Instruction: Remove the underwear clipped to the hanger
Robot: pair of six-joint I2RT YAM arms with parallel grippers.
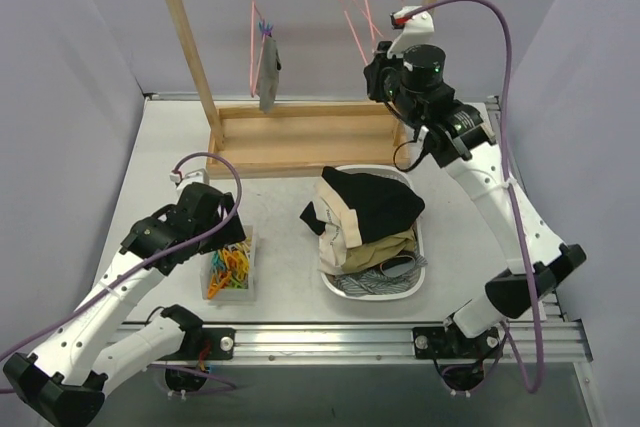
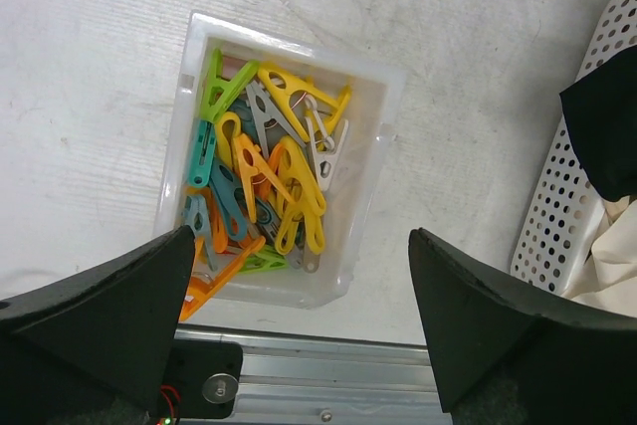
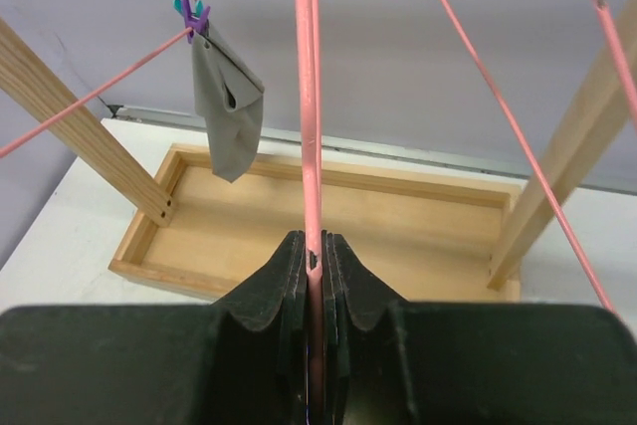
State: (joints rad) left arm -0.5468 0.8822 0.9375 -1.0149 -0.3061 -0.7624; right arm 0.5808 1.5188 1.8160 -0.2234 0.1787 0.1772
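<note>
**Grey pair not off the hanger yet**

The left pincer (image 2: 299, 281) hangs wide apart with nothing in it, right over the clip box (image 2: 373, 106) at the near left of the worktop (image 1: 180, 137). The box holds a heap of coloured clips (image 2: 269, 176).

The right pincer (image 3: 314, 251) is up at the far right of the wooden rack (image 1: 190, 37), squeezed together on a pink hanger wire (image 3: 307, 97). The grey underwear (image 3: 229, 97) hangs from a second hanger (image 1: 252, 37) further left, pinned by a purple clip (image 3: 196, 17), well apart from that pincer. A pile of cloth (image 1: 365, 212) sits in the white basket (image 2: 562, 216) in the middle.

Looks like the last-garment step. The next move probably wants the right pincer off the wire and one arm over at the grey piece, working the clip without swinging the hanger.

The right wrist view shows the clamp up close and the clip further off, while the top view only places the arm roughly. Only the left wrist view shows the empty gap.
</note>
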